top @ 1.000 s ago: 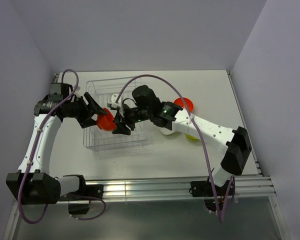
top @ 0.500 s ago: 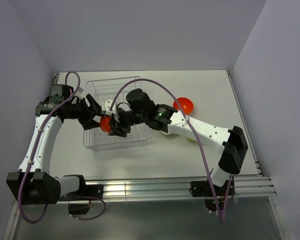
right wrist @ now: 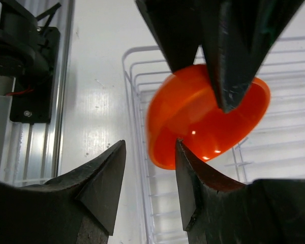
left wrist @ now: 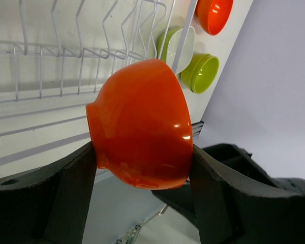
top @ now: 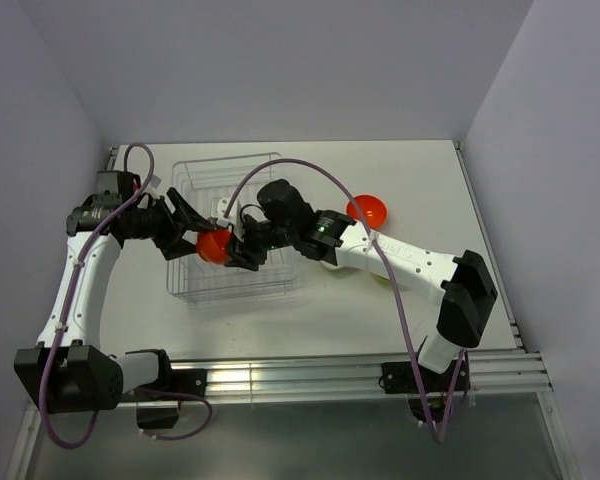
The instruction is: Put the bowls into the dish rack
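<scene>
**Orange bowl caught between both tools, above the rack**

Nearest, in the right wrist view: right tool [right wrist: 150, 147] part open, with a clear gap between its fingers. Straddles the lower rim of the orange bowl [right wrist: 203, 117], with one finger overlapping the glossy wall and the other just outside it. Cannot tell whether either finger touches. Looks not yet clamped.

Just beyond: left tool [left wrist: 142, 170] closed on that same bowl, a finger pressed to each side. Holds it tipped on its side, foot toward one finger and mouth toward the other.

Comes down to this: reached from opposite sides, left tool from the left and right tool from the right, fingertips nearly meeting at the bowl. Presents the rim edge to the right tool. Probably calls for a firm pinch on that rim before any release on the left, or else a straight lowering by the left tool alone.

Below and behind: dish rack [top: 215, 175], ridged wire rows under the bowl. Hangs over the rack's left half, clear of the wires.

Farthest, on the tabletop [top: 360, 320] to the right of the rack: second orange bowl [top: 368, 210], lime green bowl [left wrist: 203, 71] and white bowl [left wrist: 182, 43], none loaded yet.
</scene>
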`<state>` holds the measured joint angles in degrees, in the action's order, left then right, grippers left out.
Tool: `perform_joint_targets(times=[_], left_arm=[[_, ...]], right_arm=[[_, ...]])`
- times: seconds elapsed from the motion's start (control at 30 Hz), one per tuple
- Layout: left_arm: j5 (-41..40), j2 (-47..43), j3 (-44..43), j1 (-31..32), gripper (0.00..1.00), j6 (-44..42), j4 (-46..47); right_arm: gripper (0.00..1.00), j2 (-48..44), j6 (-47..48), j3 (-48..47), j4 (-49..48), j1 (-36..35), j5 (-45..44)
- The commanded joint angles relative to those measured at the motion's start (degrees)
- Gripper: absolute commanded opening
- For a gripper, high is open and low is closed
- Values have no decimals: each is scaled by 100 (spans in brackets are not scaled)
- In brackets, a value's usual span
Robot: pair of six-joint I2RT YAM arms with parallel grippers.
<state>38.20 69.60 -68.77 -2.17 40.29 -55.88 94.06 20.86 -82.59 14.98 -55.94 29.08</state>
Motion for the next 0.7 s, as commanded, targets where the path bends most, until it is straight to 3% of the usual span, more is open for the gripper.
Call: perform_joint_targets(times=[0.0, 0.67], left_arm=[[364, -193, 22, -2, 0, 75, 112], [566, -263, 110, -20, 0, 251, 218]], right_arm=[[51, -248, 32, 32, -224, 57, -122], [50, 33, 260, -328, 31, 84, 185]])
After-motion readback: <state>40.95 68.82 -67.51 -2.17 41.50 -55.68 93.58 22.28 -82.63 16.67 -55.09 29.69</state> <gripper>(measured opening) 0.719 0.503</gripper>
